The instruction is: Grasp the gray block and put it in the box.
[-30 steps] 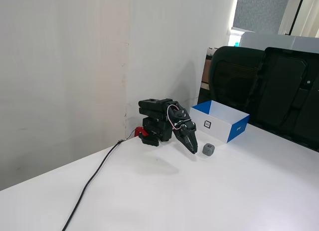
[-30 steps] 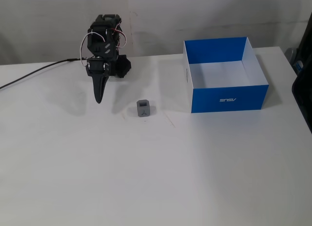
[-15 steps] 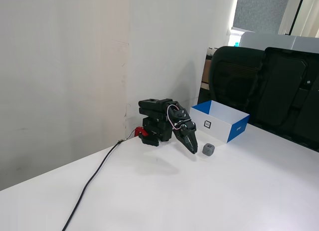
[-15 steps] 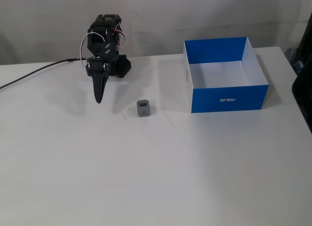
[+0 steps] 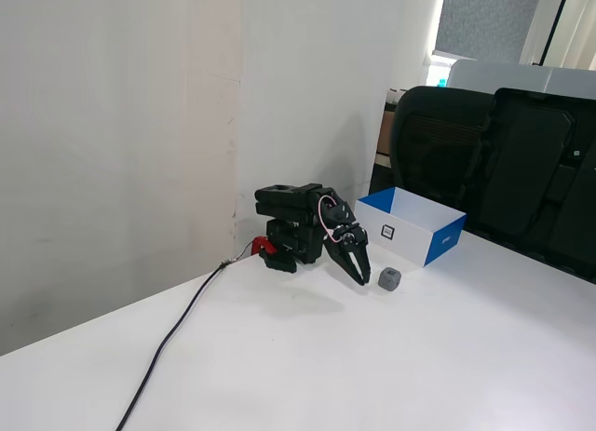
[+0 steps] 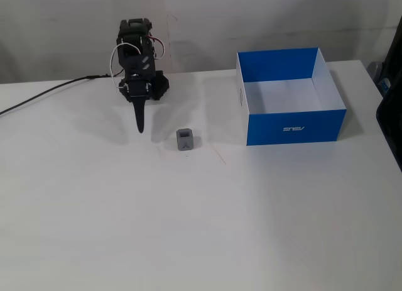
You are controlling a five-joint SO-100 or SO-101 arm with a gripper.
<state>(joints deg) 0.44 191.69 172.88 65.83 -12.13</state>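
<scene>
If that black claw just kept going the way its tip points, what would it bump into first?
Most likely the bare white table. The gripper points steeply downward, and its tip sits left of the gray block in the front fixed view, so it would probably miss it, though depth is hard to judge.

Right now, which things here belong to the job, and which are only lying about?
Belong to the job:
- gray block
- box
- gripper, fingers together

Only lying about:
- black cable
- black chairs
</scene>
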